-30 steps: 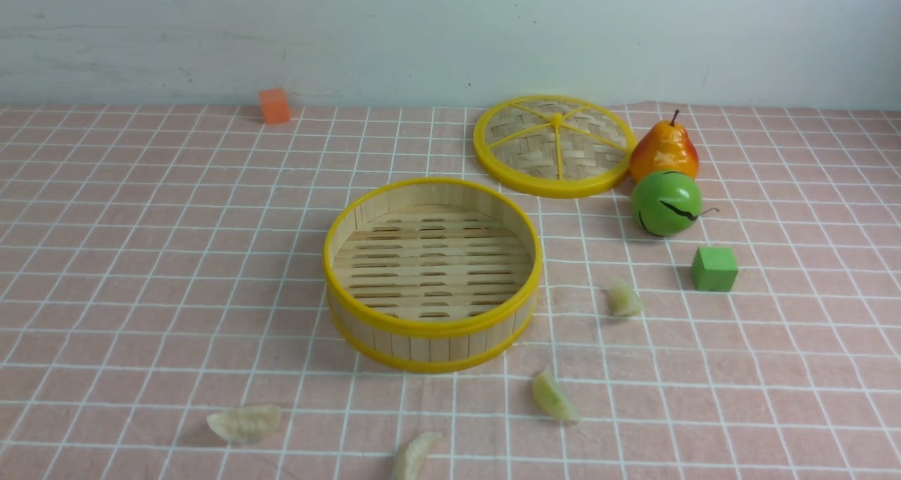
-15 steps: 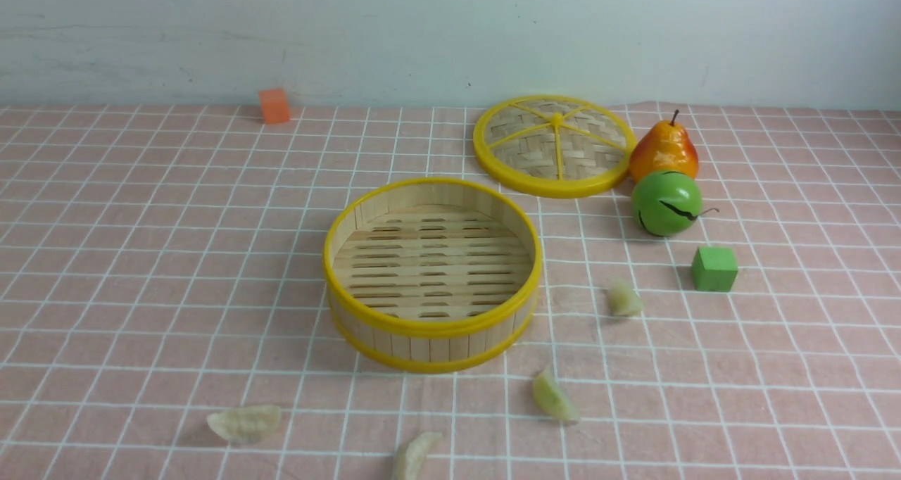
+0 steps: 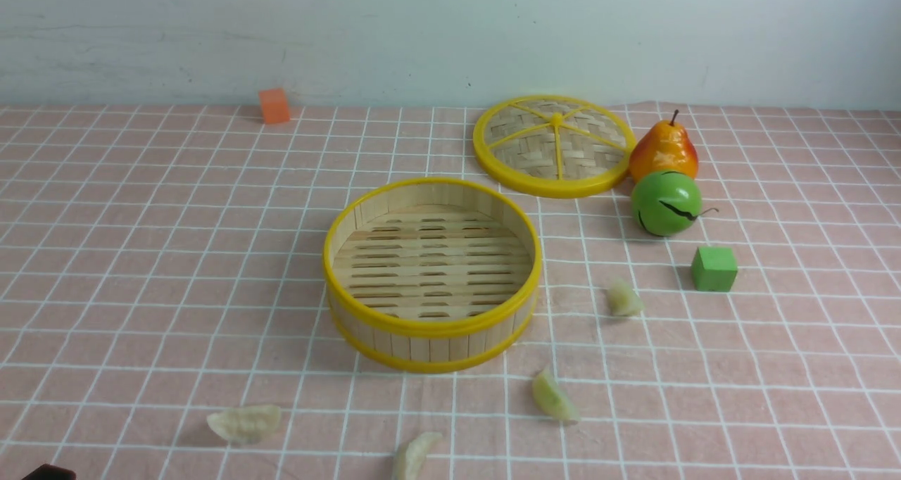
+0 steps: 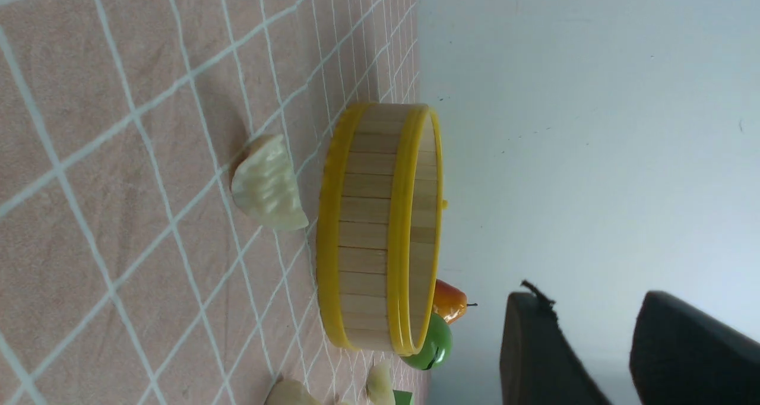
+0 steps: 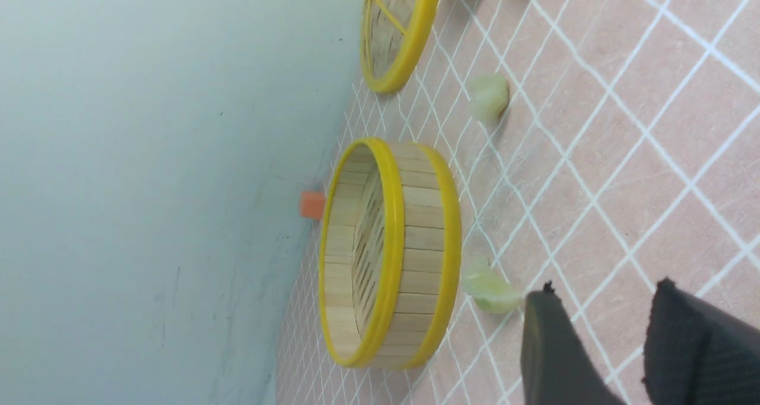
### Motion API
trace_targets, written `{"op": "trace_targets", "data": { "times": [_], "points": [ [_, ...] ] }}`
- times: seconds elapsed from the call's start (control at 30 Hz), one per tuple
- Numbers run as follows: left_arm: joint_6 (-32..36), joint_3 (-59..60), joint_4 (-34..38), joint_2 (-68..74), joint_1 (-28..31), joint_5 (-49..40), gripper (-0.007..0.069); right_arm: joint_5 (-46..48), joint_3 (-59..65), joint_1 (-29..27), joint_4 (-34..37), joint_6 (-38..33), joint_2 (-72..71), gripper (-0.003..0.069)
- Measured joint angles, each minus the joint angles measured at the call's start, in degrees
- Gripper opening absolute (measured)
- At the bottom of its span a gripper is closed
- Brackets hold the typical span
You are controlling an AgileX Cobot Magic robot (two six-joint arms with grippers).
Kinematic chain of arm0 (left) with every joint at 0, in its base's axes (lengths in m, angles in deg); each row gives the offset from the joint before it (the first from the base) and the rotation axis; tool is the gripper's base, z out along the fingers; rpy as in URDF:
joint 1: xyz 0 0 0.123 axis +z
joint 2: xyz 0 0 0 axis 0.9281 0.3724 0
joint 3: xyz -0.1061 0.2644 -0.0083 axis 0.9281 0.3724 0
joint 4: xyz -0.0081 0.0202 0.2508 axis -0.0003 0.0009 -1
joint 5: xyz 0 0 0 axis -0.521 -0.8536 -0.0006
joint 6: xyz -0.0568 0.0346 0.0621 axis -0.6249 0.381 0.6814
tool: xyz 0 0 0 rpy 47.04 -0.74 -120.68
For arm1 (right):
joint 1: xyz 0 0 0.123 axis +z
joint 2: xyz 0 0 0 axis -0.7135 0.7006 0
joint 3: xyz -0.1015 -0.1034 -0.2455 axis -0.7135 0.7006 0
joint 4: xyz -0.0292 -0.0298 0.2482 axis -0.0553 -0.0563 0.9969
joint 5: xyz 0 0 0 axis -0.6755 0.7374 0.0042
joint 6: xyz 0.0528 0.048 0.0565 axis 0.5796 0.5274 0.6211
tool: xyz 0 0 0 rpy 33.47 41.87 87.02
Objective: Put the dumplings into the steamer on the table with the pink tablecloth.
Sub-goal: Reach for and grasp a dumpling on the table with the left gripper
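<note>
The table point(image 3: 809, 395) wears a pink tablecloth point(image 3: 141, 255) ruled with thin white lines into squares, faintly wrinkled. It runs back to a plain pale wall point(image 3: 450, 36) with a few small scuffs.

The left pincer point(image 4: 591, 301) is released, its two dark fingers apart with nothing between them. Ahead of it one dumpling point(image 4: 267, 185) lies on the cloth, and just beyond stands the steamer point(image 4: 380, 227).

The right pincer point(image 5: 605, 292) is likewise spread and holds nothing. A dumpling point(image 5: 490, 289) lies just ahead of its fingers, near the steamer's wall, and another point(image 5: 490, 96) sits farther out.

From the front, all four dumplings point(image 3: 553, 397) lie on the cloth outside the steamer point(image 3: 432, 325), on its near and right sides.

Past the steamer are its woven lid point(image 3: 553, 146), a pear point(image 3: 664, 150), a green ball point(image 3: 666, 203) and, by the wall, an orange cube point(image 3: 274, 105); a green cube lies to its right.
</note>
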Motion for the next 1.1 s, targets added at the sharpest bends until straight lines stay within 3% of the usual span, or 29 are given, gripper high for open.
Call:
{"op": "trace_targets", "data": {
  "times": [0.17,0.23,0.37,0.43,0.6,0.67,0.77,0.87,0.97,1.0,1.1],
  "points": [
    [2.34,0.00,0.18,0.00,0.00,0.06,0.0238,0.14,0.00,0.00,-3.92,-0.14,0.00,0.0239],
    [7.76,-1.68,-0.14,0.00,0.00,-1.16,0.0238,-0.31,0.00,0.00,-4.56,-3.02,0.00,0.0239],
    [18.99,-8.91,-2.73,1.09,0.00,-6.07,0.0225,-1.75,-2.39,0.00,-5.43,-13.95,0.00,0.0227],
    [22.09,-14.13,-6.59,6.50,0.00,-9.29,0.0183,-3.01,-5.36,0.00,-5.56,-20.51,0.88,0.0190],
    [28.24,-27.41,-18.57,23.95,0.00,-21.35,0.0039,-1.65,-15.33,0.00,-7.49,-35.82,12.57,0.0017],
    [33.57,-35.02,-22.69,32.55,0.00,-27.98,-0.0014,1.55,-21.14,0.00,-10.02,-43.09,20.15,-0.0016],
    [42.10,-44.29,-26.14,42.20,-0.60,-37.50,-0.0014,10.82,-30.89,0.10,-13.43,-52.04,31.90,-0.0019],
    [45.91,-49.23,-27.35,47.90,-3.25,-42.66,-0.0014,17.26,-36.09,1.18,-14.15,-54.56,38.88,-0.0019],
    [50.22,-55.49,-29.73,56.37,-10.51,-50.25,-0.0014,27.25,-43.01,7.85,-15.21,-57.41,48.96,-0.0019],
    [50.22,-55.70,-29.73,56.84,-10.93,-50.25,-0.0014,27.25,-43.29,8.36,-15.29,-57.59,49.36,-0.0019],
    [53.43,-58.41,-33.97,64.18,-16.87,-53.68,-0.0014,32.41,-46.51,17.34,-16.83,-60.21,54.23,-0.0017]
  ]
}}
